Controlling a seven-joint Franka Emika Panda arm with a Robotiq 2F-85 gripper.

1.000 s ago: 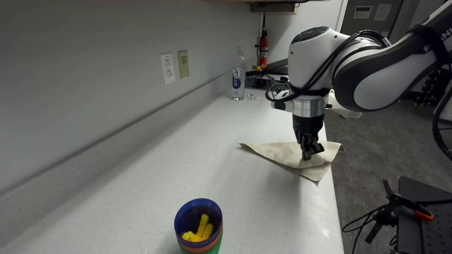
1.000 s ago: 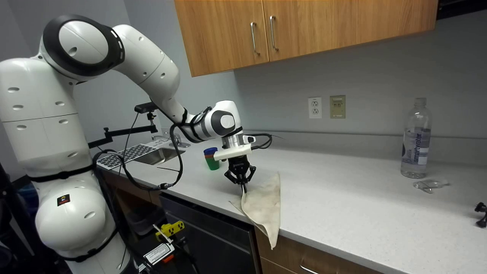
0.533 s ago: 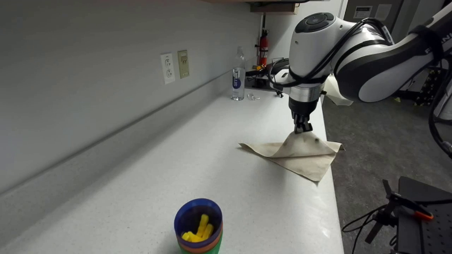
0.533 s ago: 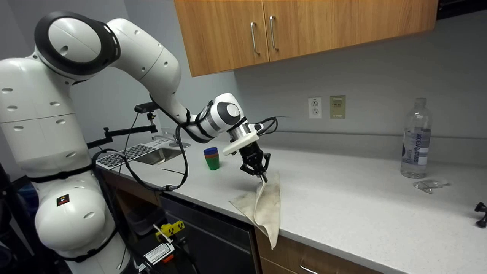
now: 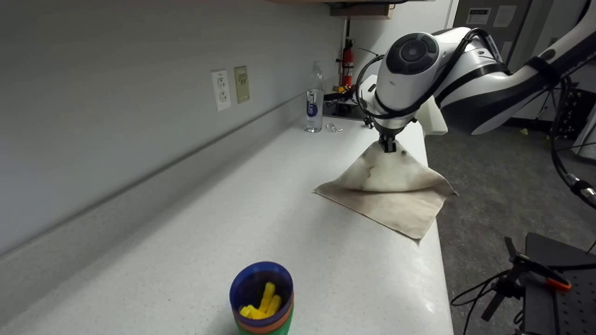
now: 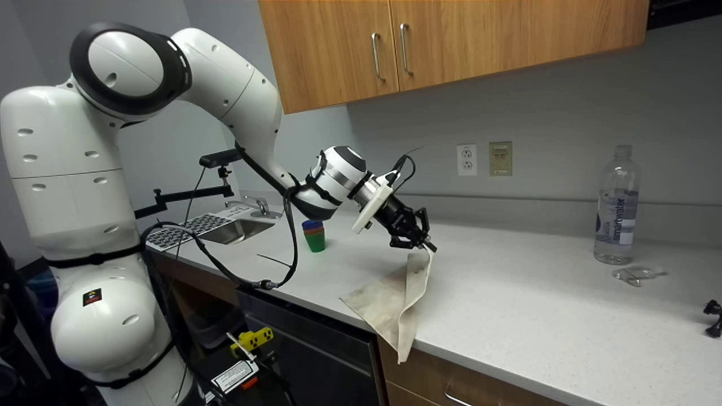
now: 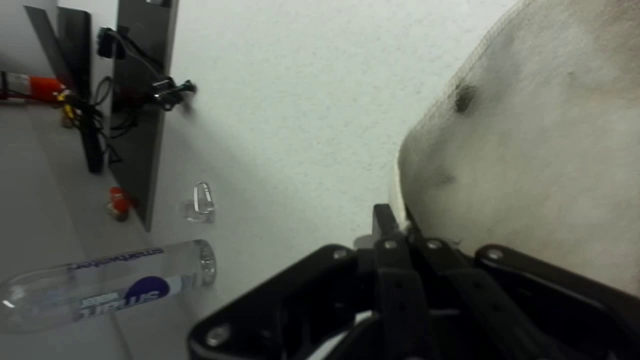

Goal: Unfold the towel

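A beige, stained towel lies on the counter near its front edge in both exterior views (image 5: 396,209) (image 6: 378,301). One corner hangs over the front edge. My gripper (image 5: 388,148) is shut on the towel's upper edge and holds it raised above the counter, on the side toward the bottle. The arm is tilted, with the fingers (image 6: 430,246) pointing down and away from the cups. In the wrist view the towel (image 7: 530,165) spreads right from the fingertips (image 7: 397,220), its hem pinched between them. The raised part bends up from the flat lower part.
A stack of colored cups (image 5: 263,321) with yellow pieces inside stands on the counter, also in an exterior view (image 6: 315,239). A water bottle (image 6: 616,214) stands near the wall beside a small clear object (image 6: 633,275). A black item (image 6: 713,318) lies farther along.
My gripper has moved toward the bottle side, away from the cups, and tilted. It has drawn the towel's upper layer up and over, showing more of the lower layer.
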